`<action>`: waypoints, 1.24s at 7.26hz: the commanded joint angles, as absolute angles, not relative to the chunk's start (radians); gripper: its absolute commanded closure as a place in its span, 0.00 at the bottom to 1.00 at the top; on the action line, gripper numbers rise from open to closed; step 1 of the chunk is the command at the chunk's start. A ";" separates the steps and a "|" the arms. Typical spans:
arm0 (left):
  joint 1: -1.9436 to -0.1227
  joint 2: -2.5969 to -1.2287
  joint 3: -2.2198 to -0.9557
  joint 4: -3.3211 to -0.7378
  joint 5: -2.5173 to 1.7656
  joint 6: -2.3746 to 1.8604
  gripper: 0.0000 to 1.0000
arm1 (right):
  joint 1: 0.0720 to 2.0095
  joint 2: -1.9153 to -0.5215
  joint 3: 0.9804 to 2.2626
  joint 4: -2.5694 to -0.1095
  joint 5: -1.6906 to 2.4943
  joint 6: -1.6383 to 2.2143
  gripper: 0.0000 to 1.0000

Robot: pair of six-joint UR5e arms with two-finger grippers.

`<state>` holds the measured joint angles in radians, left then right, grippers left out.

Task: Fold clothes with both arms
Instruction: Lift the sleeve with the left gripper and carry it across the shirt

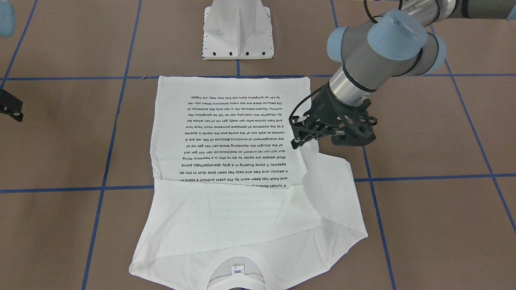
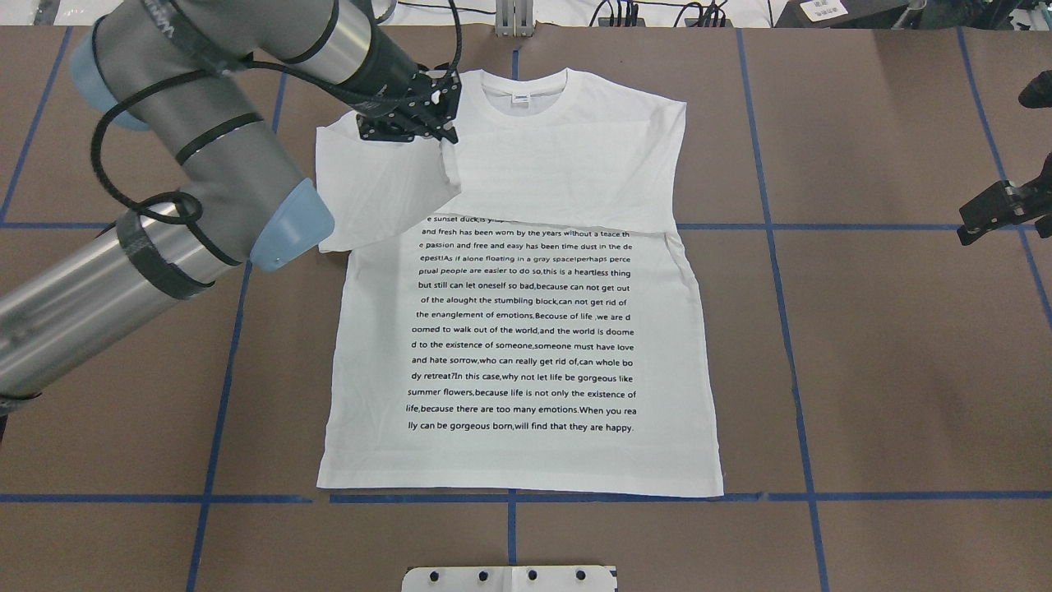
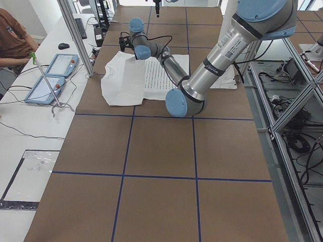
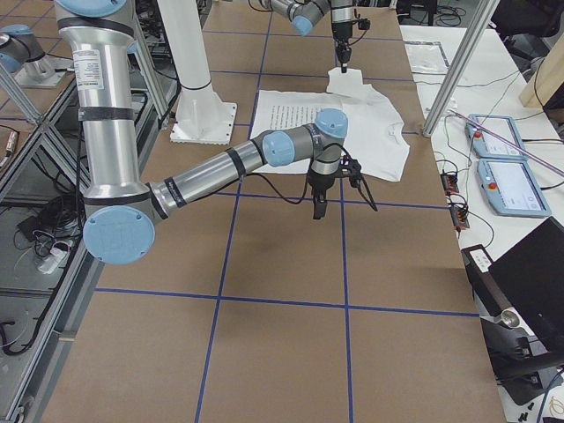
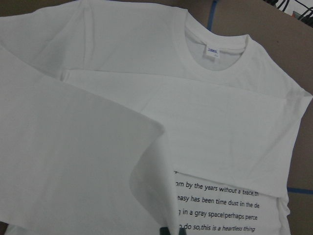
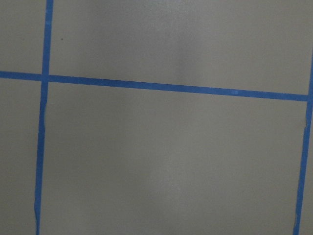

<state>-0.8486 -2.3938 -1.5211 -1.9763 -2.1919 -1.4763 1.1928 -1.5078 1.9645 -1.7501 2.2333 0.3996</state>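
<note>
The white T-shirt lies flat with its black printed text facing up and its collar at the far side. My left gripper is shut on the shirt's left sleeve and holds it lifted beside the collar, the cloth draping down over the chest. The front-facing view shows the same gripper with the sleeve hanging below it. In the left wrist view the shirt and its neck label fill the frame. My right gripper hovers over bare table far to the right, its jaws open.
The white pedestal base stands at the robot's side of the table, just behind the shirt's hem. Blue tape lines cross the brown tabletop. A seated person and two control tablets are beyond the far edge.
</note>
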 commanded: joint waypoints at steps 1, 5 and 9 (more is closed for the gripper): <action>-0.819 -2.476 -1.444 -2.063 -2.191 -1.586 1.00 | 1.195 -1.511 1.967 -1.746 2.235 0.400 0.00; -0.766 -2.551 -1.361 -2.123 -2.187 -1.600 1.00 | 1.209 -1.511 1.967 -1.746 2.235 0.397 0.00; -0.700 -2.591 -1.248 -2.210 -2.120 -1.595 1.00 | 1.210 -1.511 1.959 -1.746 2.235 0.399 0.00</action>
